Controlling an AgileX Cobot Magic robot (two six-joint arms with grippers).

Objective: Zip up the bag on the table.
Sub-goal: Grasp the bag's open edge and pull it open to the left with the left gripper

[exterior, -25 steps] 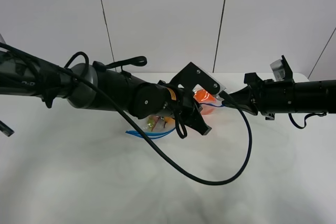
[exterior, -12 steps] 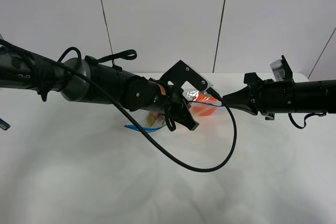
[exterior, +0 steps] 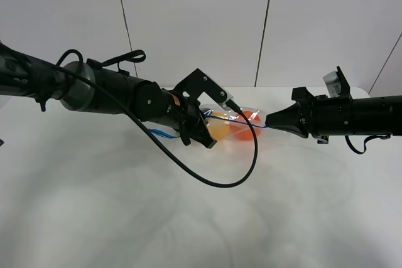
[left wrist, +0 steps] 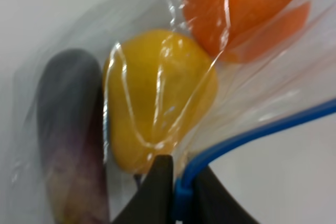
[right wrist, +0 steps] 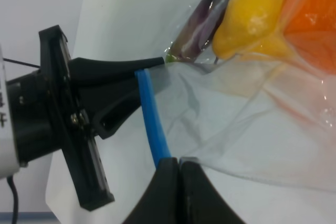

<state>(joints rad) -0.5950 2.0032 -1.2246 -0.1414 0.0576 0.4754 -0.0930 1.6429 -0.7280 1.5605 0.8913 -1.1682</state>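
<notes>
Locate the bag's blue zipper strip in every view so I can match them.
Exterior high: blue zipper strip, a thin line at mid-frame, just above the yellow fruit.
Left wrist: it curves away from the left gripper, which is shut on it.
Right wrist: it runs from the right gripper, shut on it, to the left gripper.
Shared landmark: the yellow fruit, beside the strip in all three.

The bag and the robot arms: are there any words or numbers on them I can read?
None can be read. The bag is clear plastic with no print showing, and its blue zip strip is plain. A small orange mark on the left arm is too small to tell if it bears words.
</notes>
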